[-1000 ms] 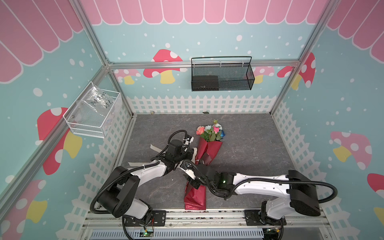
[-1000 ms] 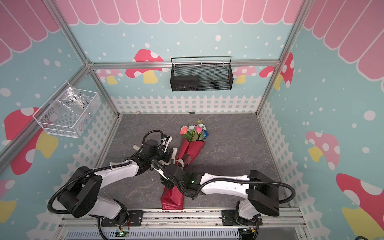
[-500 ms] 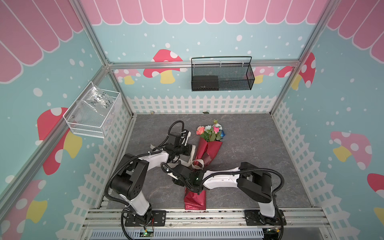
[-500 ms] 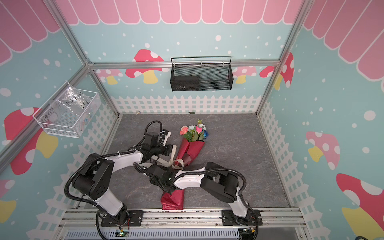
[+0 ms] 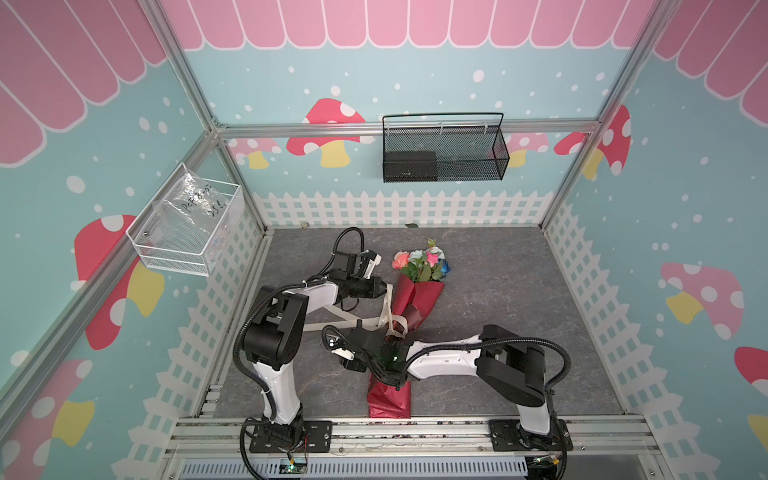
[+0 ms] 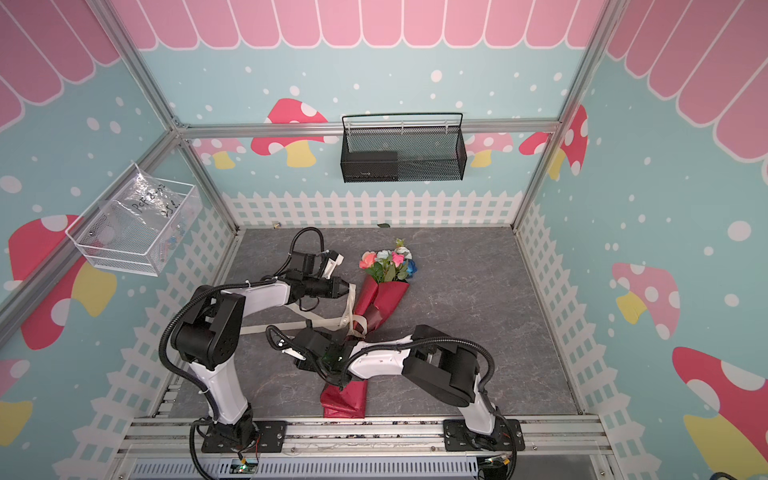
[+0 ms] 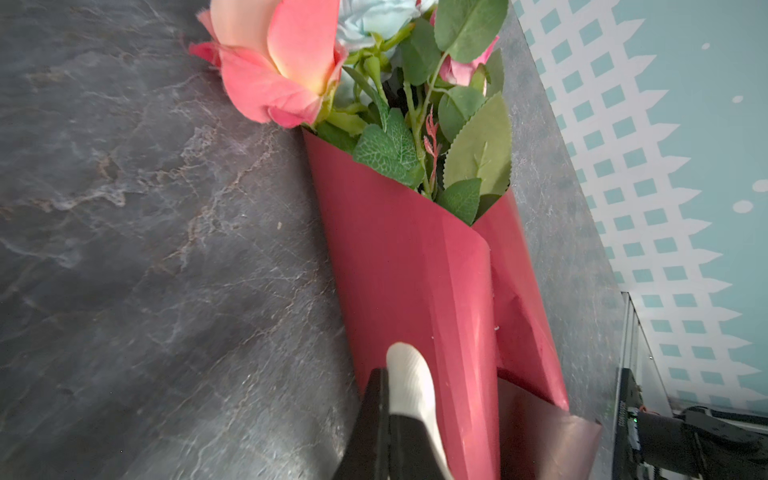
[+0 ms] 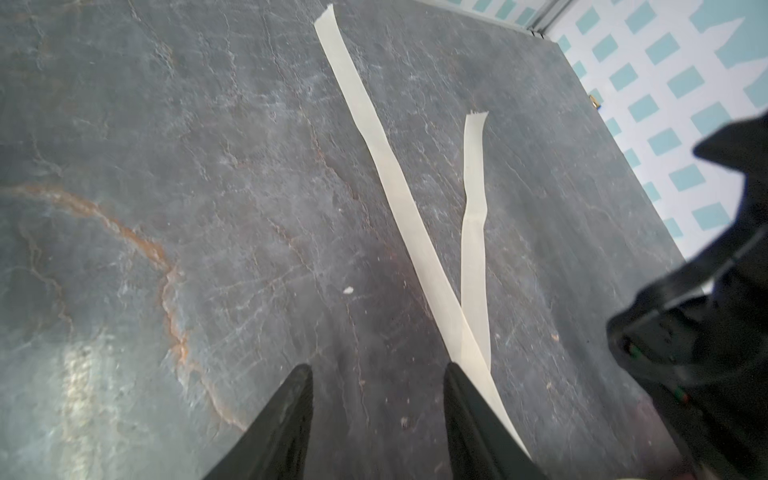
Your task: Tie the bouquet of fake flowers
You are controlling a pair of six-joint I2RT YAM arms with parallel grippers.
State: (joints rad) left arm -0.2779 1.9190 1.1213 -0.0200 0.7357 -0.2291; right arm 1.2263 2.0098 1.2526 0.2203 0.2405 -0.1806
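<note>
Grey tabletop (image 5: 498,291); bouquet (image 5: 417,291), ribbon (image 8: 397,195), perhaps a leaf (image 5: 411,225)

This was a robotics lab test cell dressed as a play scene. A bare aluminium-profile frame (image 5: 257,131) carried printed teal wall panels (image 5: 415,75) with red mushrooms and white picket fences. Two white-and-black robot arms (image 5: 440,363) were bolted to a slotted metal rail (image 5: 415,430) at the edge of a dark grey stone-patterned worktop (image 5: 498,291). A black mesh basket (image 5: 442,166) and a white wire basket (image 5: 183,253) hung on the walls.

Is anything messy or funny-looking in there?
Yes. The long cream ribbon is only looped loosely round the red-paper-wrapped bouquet of fake flowers, with no tidy bow; its two ends sprawl flat across the grey stone-look floor. A small green leaf also lies alone by the white picket fence at the back.
</note>
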